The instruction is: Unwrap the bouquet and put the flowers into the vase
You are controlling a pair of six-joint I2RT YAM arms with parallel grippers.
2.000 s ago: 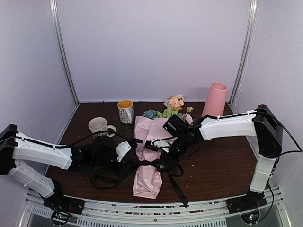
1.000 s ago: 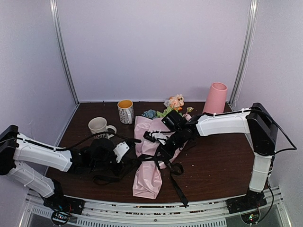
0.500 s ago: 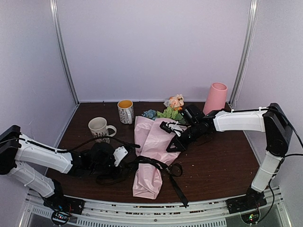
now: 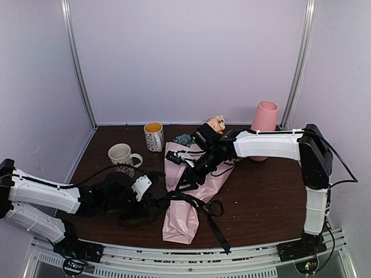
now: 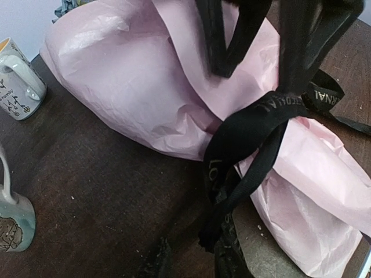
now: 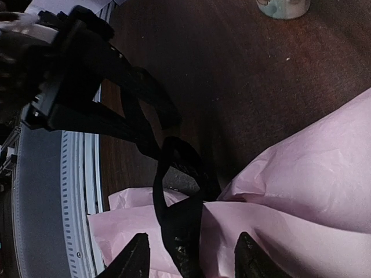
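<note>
Right claw (image 6: 191, 259): fingers apart, tips on either side of the black ribbon (image 5: 255, 121) at its knot, not clamped on it.
Left claw (image 4: 152, 185): low, beside loose ribbon loops; whether it grips cannot be told.
Pink-lilac tissue-paper bouquet (image 4: 184, 204): lying on the dark wooden tabletop (image 4: 266, 197) between the arms, ribbon cinched round its waist.
Peach artificial flowers (image 4: 217, 123): showing at the far end.
Tall matte pink cylinder vase (image 4: 265, 119): upright, far right, apart from the bouquet.

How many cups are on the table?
2. The yellow-inside mug stands at the back, just left of the pink bouquet. The cream mug sits in front of it, further left. Another could be hidden behind the arms.
</note>
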